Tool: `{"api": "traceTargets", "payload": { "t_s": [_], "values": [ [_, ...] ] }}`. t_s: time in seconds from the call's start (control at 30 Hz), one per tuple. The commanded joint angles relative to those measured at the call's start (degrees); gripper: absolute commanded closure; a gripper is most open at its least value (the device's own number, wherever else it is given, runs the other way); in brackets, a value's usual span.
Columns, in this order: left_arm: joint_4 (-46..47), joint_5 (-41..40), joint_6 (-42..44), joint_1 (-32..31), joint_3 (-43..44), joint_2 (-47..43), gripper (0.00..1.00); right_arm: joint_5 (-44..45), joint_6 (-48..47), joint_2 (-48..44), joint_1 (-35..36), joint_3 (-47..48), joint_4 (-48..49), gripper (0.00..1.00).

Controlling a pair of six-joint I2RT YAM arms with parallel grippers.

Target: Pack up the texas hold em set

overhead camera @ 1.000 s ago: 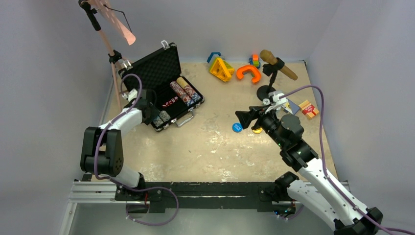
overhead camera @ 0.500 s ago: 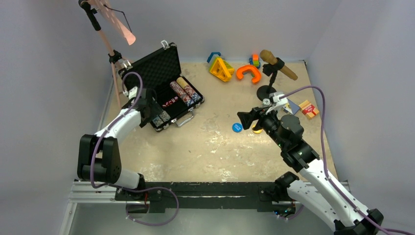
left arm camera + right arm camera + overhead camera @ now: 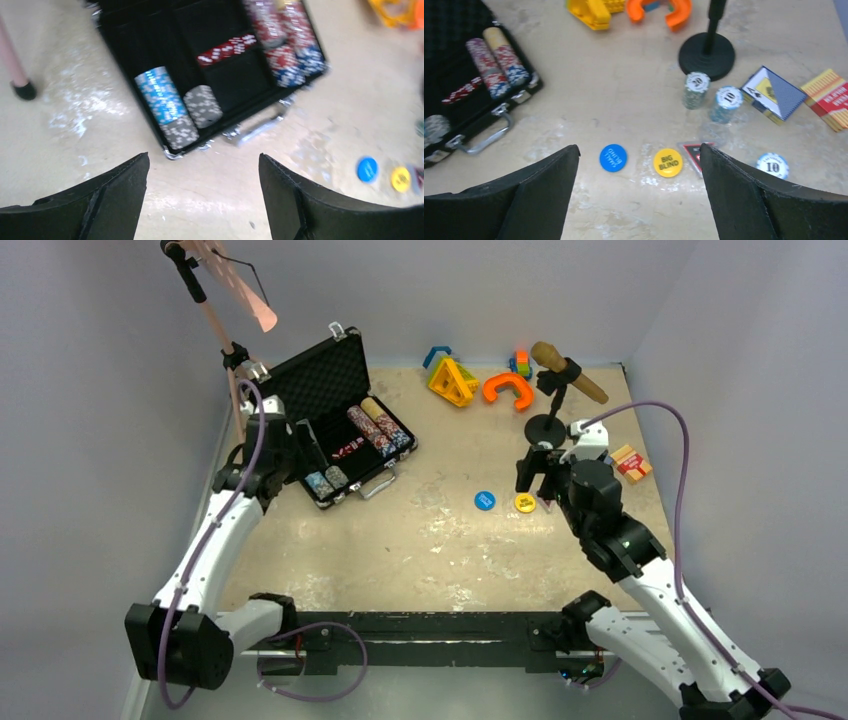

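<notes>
- Both arms have re-posed: left fingers (image 3: 115, 200) have backed off the briefcase (image 3: 318, 380), and right fingers (image 3: 534, 200) have swung toward the far items.
- Both pairs stand spread wide, holding nothing.
- Briefcase lies open, far left on the desk (image 3: 420, 550).
- Blue disc (image 3: 613, 158), yellow disc (image 3: 668, 162) and chip stacks (image 3: 696, 90) lie loose.
- Recommended: centre right fingers over one disc, then descend vertically.

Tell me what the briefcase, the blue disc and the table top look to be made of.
Briefcase: black, with a shiny, metal-looking silver handle; the lid lining is dimpled, likely foam. The shell material is unclear.
Blue disc: smooth hard plastic, judging by its even colour and printed white lettering.
Table top: pale matte board, perhaps painted wood, scuffed white in patches.
</notes>
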Motion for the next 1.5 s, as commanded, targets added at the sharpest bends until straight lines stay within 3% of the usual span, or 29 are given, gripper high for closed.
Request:
{"api": "traceTargets", "payload": {
  "t_s": [0.0,0.1,0.2,0.47,0.87,1.37,1.47],
  "values": [
    [-3.7,15.3,10.1,-0.9,3.4,-5.0,0.17,-1.2,0.3,5.1,-9.3,4.3,-5.4,0.06],
    [1.5,17.9,11.6,-1.6,-1.7,-9.6,0.17,-7.4,0.3,8.7,-19.0,5.6,-6.6,0.07],
    [2.3,16.5,14.5,-1.9,-3.5,-11.9,0.17,-6.9,0.8,12.5,-25.2,6.6,-9.5,0.07],
    [1.2,18.6,13.7,-2.2,-2.7,-14.7,0.17,-7.2,3.6,22.0,-35.6,5.3,-11.4,0.09],
    [-1.2,15.3,11.5,-5.1,-1.9,-15.3,0.13,-6.2,4.9,35.0,-36.5,4.5,-6.8,0.27],
    [-1.8,13.3,11.1,-5.1,-1.5,-14.6,0.12,-6.4,5.4,37.7,-36.5,2.2,-4.5,0.4],
    [-1.9,13.2,11.2,-5.1,-1.5,-14.7,0.12,-6.6,5.3,37.9,-36.5,2.2,-4.5,0.5]
  ]
}}
